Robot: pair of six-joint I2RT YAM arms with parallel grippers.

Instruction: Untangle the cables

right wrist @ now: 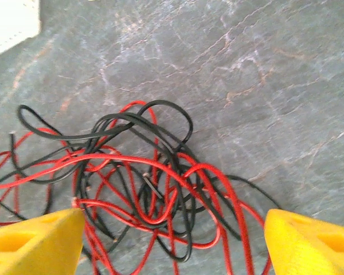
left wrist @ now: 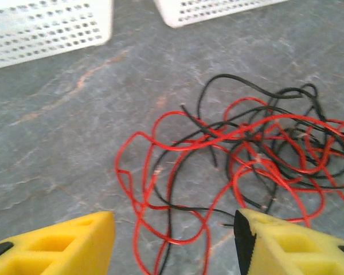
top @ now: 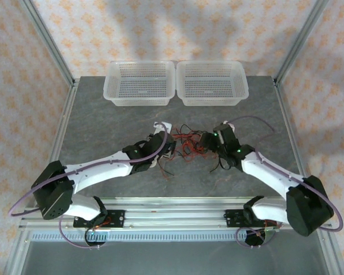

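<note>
The red and black cables (top: 186, 146) lie knotted in one heap at the middle of the surface (top: 103, 120). The left tool (left wrist: 173, 229) and right tool (right wrist: 175, 229) hang spread over it, pinching nothing. Best to pinch one loose outer strand each, then draw apart slowly.

Two white baskets (top: 139, 101) (top: 213, 101), two arms (top: 103, 167) (top: 270, 173), one tangle of cables (left wrist: 252, 137).

cables (top: 186, 144): red-black tangle on table (top: 109, 126), between left claw (top: 172, 146) and right claw (top: 207, 141)
baskets (top: 140, 102): two, white, side by side behind
</note>
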